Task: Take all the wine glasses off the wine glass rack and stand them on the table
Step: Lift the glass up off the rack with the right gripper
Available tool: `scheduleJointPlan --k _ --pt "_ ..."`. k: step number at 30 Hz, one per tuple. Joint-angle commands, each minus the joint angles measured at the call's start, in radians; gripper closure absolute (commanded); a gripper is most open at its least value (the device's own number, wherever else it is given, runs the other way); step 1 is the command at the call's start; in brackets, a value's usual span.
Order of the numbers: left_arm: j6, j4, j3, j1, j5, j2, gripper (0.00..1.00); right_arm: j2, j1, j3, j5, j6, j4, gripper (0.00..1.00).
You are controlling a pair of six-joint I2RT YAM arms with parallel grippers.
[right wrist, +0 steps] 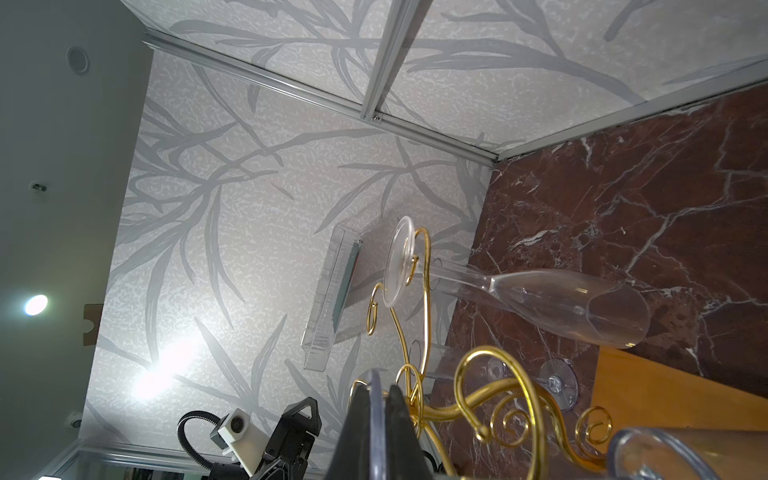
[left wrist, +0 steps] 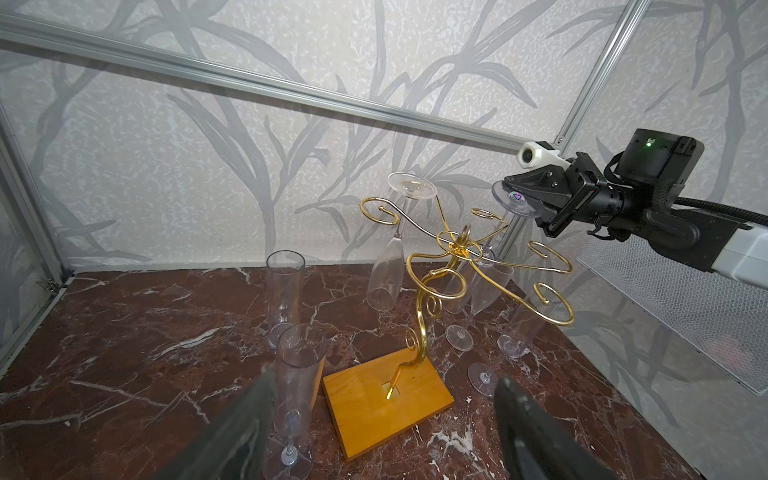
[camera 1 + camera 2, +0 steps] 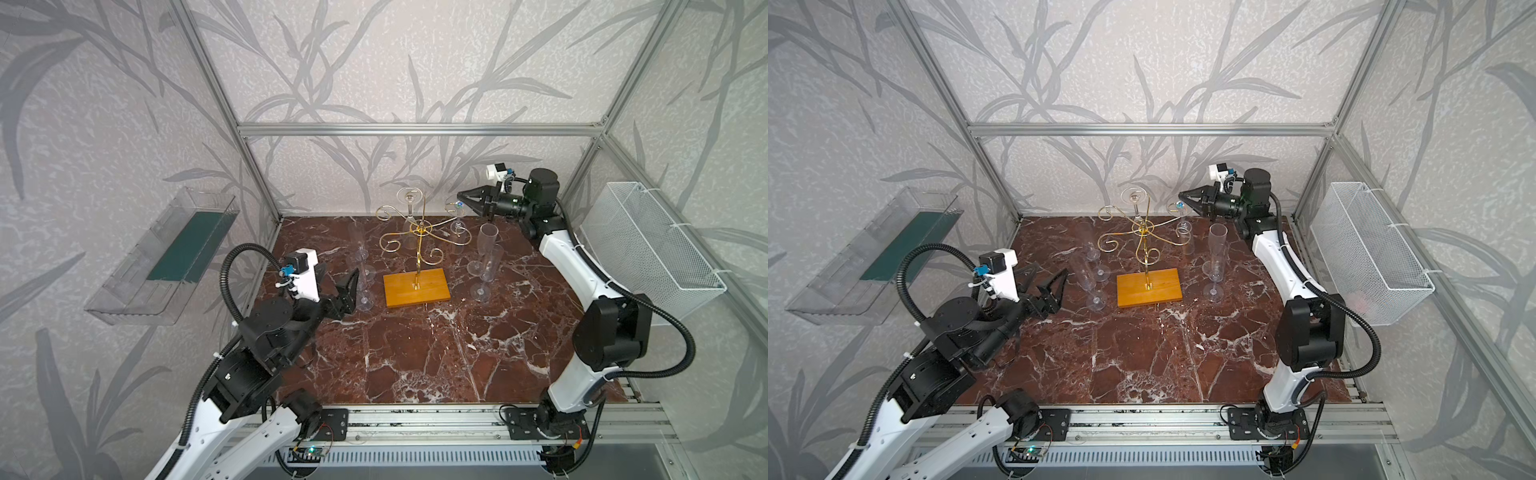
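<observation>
**Right gripper pinching a hanging flute by its foot**

The right gripper (image 3: 462, 199) is reaching in from the back right corner, level with the top of the wine glass rack (image 3: 420, 239). Its fingers are closed flat on the clear foot of a champagne flute (image 2: 500, 197), which is dangling bowl-down by one of the curled gold arms on that side. Taking the foot looks sensible to me: it is the one part riding above the wire, and the stem has to slide out sideways through the curl's opening. Whether the stem is inside the curl or clear of it, I cannot make out.

The left gripper (image 3: 1048, 278) is hovering high beside the rack, fingers spread wide and holding nothing. It is probably keeping out of the way.

A second flute (image 2: 384, 274) is hanging from a rear arm. The standing flutes (image 3: 487, 245) are waiting upright on the marble tabletop (image 3: 415, 357), two on either side of the rack.
</observation>
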Motion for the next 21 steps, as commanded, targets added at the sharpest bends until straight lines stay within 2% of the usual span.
scheduleJointPlan --k 1,7,11,16,21 --pt "-0.021 -0.026 0.002 0.003 -0.013 -0.01 0.17 -0.008 0.036 0.018 -0.003 -0.012 0.02 1.0" --pt "-0.03 -0.037 -0.004 0.003 -0.022 -0.033 0.17 0.053 0.085 0.101 0.012 -0.022 0.0 1.0" --pt "-0.045 -0.042 -0.015 0.002 -0.024 -0.055 0.17 0.107 0.088 0.202 0.026 -0.073 -0.083 1.0" --pt "-0.079 -0.039 -0.032 0.002 -0.025 -0.078 0.17 0.216 0.087 0.427 0.039 -0.182 -0.25 1.0" --pt "-0.095 -0.044 -0.035 0.003 -0.02 -0.09 0.17 0.334 0.087 0.717 0.095 -0.353 -0.493 1.0"
